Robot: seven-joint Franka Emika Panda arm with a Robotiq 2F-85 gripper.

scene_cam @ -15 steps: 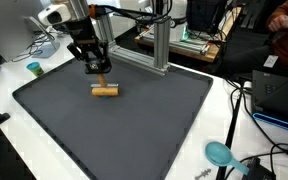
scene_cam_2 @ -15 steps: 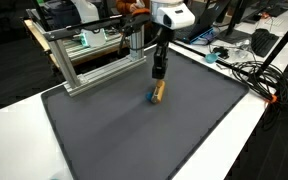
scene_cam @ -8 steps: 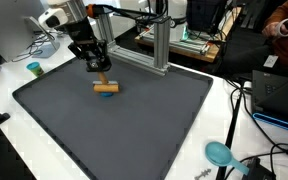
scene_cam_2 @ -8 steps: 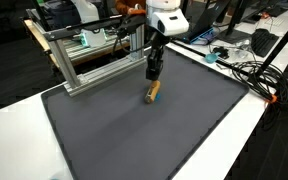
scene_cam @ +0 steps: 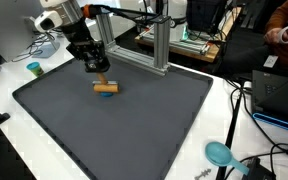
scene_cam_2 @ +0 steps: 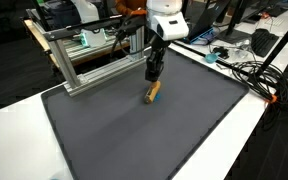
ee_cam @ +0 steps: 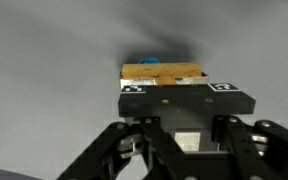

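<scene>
My gripper is shut on the handle of a tan wooden roller, gripping it from above over the far part of the dark mat. The roller lies level, at or just above the mat; I cannot tell if it touches. In both exterior views the arm stands over it, gripper above the roller. In the wrist view the roller spans the gripper, behind the black fingertips. A small blue piece shows just beyond the roller.
An aluminium frame stands at the mat's far edge, close to the arm, also seen as frame. A teal cup sits off the mat. A teal round tool and cables lie on the white table.
The gripper has barely moved the roller. Its jaws have stayed shut on the handle.
</scene>
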